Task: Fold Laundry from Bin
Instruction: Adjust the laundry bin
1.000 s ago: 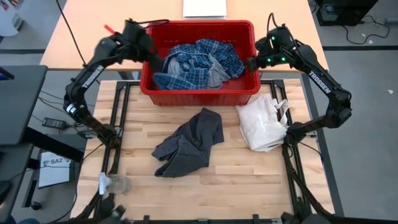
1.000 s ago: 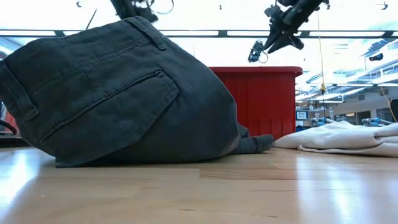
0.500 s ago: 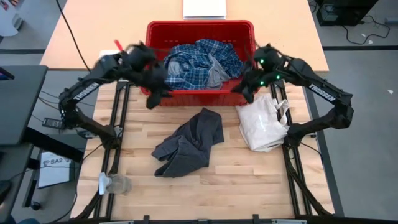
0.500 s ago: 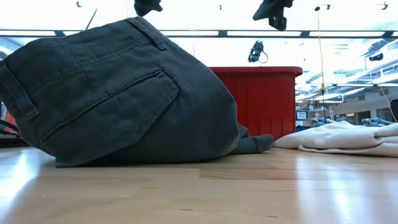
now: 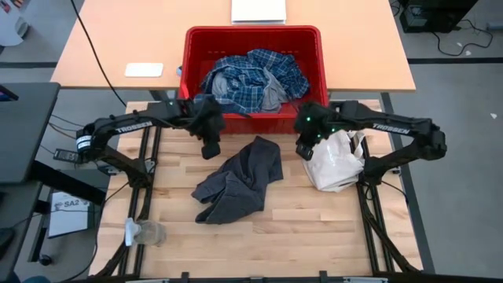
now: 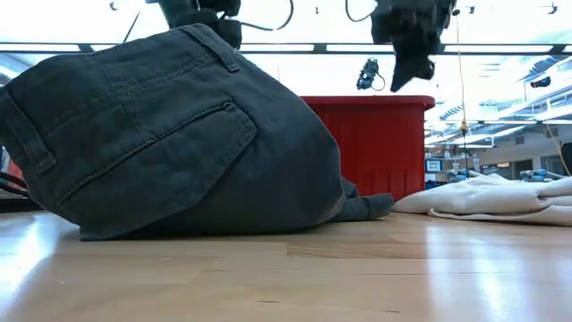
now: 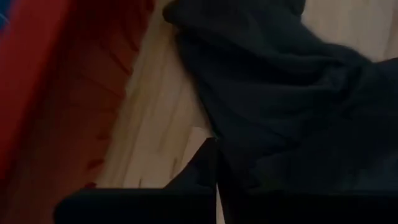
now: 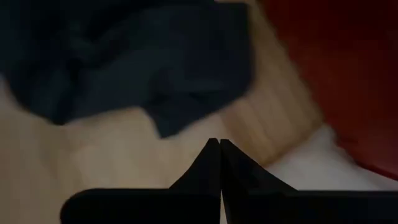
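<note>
Wooden table (image 5: 314, 220) with one red bin (image 5: 253, 38) at the far edge, one white fabric bag (image 5: 334, 161) on the right side just below the bin's right corner, and one small clear spray bottle (image 5: 144, 232) near the front left edge. Behind the work table, a second tan table carries a white flat object (image 5: 258, 9) and a small white device (image 5: 144, 70).

Laundry count: one blue-and-white plaid shirt (image 5: 253, 77) heaped in the bin with a light grey piece (image 5: 273, 96) tucked in it; one dark grey garment (image 5: 240, 181) lying crumpled mid-table, out of the bin. In the low view that garment fills the left foreground and blocks most of the bin's front wall.

Left gripper (image 5: 211, 149) hangs over the bare wood just in front of the bin's left corner, beside the dark garment's upper left edge, not touching it. Fingers pressed together, nothing between them.

Right gripper (image 5: 305, 149) hangs between the dark garment's right edge and the white bag, just in front of the bin's right corner. Fingers also closed flat together, empty. Wrist views show the shut tips over wood with the dark cloth ahead.
</note>
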